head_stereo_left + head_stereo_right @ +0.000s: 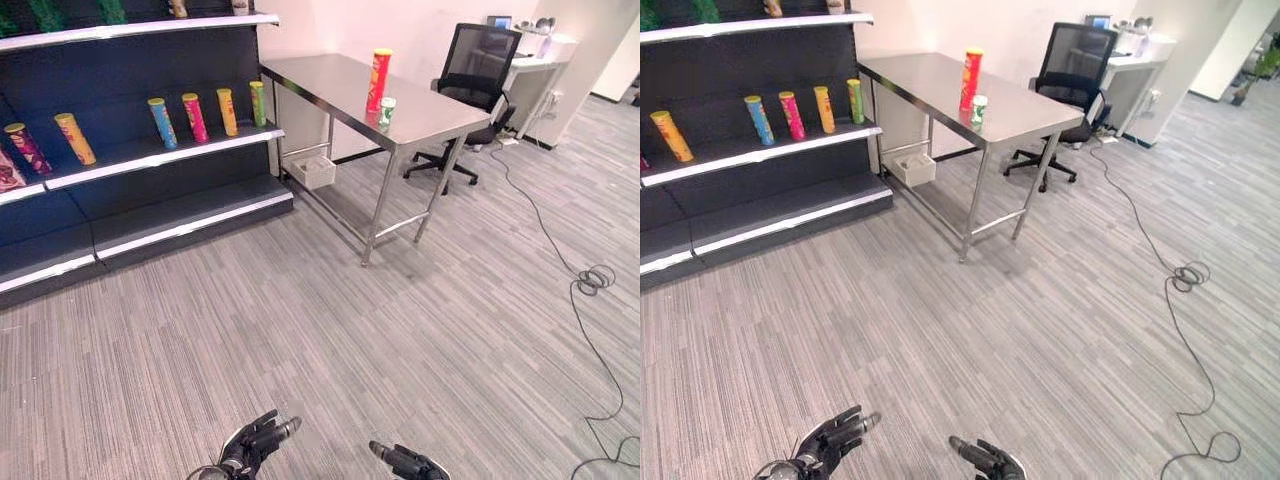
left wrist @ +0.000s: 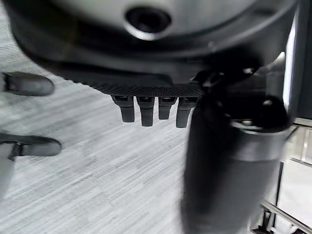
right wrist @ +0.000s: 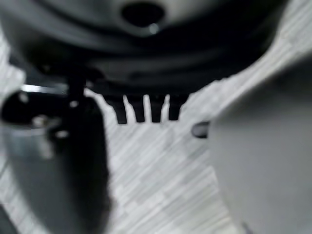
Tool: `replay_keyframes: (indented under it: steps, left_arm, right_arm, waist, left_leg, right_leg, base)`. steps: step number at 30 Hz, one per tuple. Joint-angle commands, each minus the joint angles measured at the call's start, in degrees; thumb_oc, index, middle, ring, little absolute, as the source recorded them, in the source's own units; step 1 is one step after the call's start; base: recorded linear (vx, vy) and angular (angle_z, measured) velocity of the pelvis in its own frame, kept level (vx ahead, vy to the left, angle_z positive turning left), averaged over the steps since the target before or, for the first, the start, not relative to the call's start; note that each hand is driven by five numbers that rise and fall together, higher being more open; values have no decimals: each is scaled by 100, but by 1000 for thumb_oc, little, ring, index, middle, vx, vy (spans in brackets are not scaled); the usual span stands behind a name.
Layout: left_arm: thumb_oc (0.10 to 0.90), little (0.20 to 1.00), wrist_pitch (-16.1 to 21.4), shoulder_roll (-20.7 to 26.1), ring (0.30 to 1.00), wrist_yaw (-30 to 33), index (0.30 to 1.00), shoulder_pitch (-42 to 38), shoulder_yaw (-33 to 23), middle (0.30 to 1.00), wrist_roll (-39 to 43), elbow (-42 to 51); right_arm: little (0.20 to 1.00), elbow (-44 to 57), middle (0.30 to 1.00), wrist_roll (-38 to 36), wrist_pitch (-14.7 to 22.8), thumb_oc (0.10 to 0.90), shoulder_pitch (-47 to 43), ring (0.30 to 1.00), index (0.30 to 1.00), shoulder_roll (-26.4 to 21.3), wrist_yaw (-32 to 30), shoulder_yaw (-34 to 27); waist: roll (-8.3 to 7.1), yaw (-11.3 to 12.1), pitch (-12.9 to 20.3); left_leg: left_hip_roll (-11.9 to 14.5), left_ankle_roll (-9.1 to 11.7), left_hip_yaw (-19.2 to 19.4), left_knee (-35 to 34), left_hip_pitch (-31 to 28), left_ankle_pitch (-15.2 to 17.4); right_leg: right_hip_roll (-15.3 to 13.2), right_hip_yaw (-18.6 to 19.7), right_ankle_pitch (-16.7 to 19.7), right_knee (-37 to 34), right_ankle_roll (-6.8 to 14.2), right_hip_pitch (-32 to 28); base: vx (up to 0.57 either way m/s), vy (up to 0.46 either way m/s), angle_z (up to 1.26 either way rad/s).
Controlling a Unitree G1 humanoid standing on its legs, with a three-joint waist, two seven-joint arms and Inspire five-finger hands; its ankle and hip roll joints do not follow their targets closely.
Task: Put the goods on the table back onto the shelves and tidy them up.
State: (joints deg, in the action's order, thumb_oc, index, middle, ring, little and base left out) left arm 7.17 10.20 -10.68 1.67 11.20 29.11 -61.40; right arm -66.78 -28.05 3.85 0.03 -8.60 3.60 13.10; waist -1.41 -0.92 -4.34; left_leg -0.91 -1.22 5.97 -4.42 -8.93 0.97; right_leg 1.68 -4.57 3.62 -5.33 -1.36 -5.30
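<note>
We note red can (image 1: 379, 80) and green cup (image 1: 386, 110) on the table (image 1: 320, 80); shelves (image 1: 160, 158) to its left, chair (image 1: 478, 60) beyond. Left hand (image 1: 250, 445) and right hand (image 1: 410, 462): fingers slack, empty.

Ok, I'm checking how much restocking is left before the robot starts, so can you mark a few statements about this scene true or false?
1. A tall red and yellow cylindrical can stands upright on the stainless steel table. True.
2. A small green and white can lies on the floor. False: it stands on the table, right beside the tall can.
3. The left hand holds a can. False: it and the right hand are empty, fingers relaxed, low over the floor.
4. A black mesh office chair stands beyond the table. True.
5. A white open-topped bin sits under the table. True.
</note>
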Motion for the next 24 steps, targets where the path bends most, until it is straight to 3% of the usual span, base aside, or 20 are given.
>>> replay_keyframes:
  steps: [1, 13, 17, 24]
  left_arm:
    - [800, 900, 373, -17, 900, -129, 900, -431, 193, 900, -198, 75]
    - [800, 900, 479, -68, 900, 121, 900, -422, 76, 900, -92, 8]
    - [800, 900, 511, -54, 900, 164, 900, -457, 100, 900, -119, 80]
    - [800, 900, 527, 25, 900, 233, 900, -518, 118, 900, -159, 210]
  right_arm:
    - [900, -45, 900, 50, 189, 800, -165, 900, 900, -44, 77, 153]
    - [900, 292, 900, 97, 342, 800, -121, 900, 900, -133, 17, 170]
    - [900, 448, 900, 761, 461, 800, -215, 900, 900, -333, -115, 370]
    - [900, 758, 900, 1243, 390, 800, -438, 900, 900, -616, -206, 491]
  waist:
    - [-89, -14, 81]
    - [-103, -11, 47]
    - [-108, 12, 33]
    - [-140, 64, 41]
  left_leg:
    - [140, 313, 45, -58, 109, 15]
    - [179, 340, 4, -58, 95, -6]
    - [194, 360, -31, -58, 117, -37]
    - [206, 366, -41, -58, 119, -61]
  right_leg:
    - [-341, -37, -270, 33, 761, -127]
    - [-301, -56, -300, 33, 728, -153]
    - [-280, -82, -303, 33, 717, -141]
    - [-260, -102, -309, 33, 723, -142]
  base:
    - [0, 0, 0]
    - [0, -5, 0]
    - [-3, -9, 0]
    - [0, -4, 0]
